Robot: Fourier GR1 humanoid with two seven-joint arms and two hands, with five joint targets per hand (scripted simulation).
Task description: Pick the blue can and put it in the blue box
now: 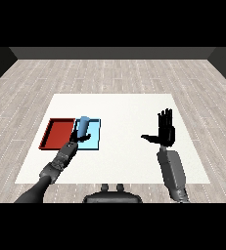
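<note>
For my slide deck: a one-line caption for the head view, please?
Left hand holds blue can over blue tray; right hand open.

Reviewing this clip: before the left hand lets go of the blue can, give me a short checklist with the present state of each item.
1. Left hand curled round the blue can: ok.
2. Can over the light blue tray, not the red tray: ok, it stands above the blue tray's left part.
3. Can upright: ok, only a slight lean.
4. Can's base resting on the tray floor: cannot tell, the hand hides it.
5. Can clear of the rim shared by the two trays: cannot tell, it is close to that edge.
6. Right hand out of the way: ok, open and raised far to the right.
</note>
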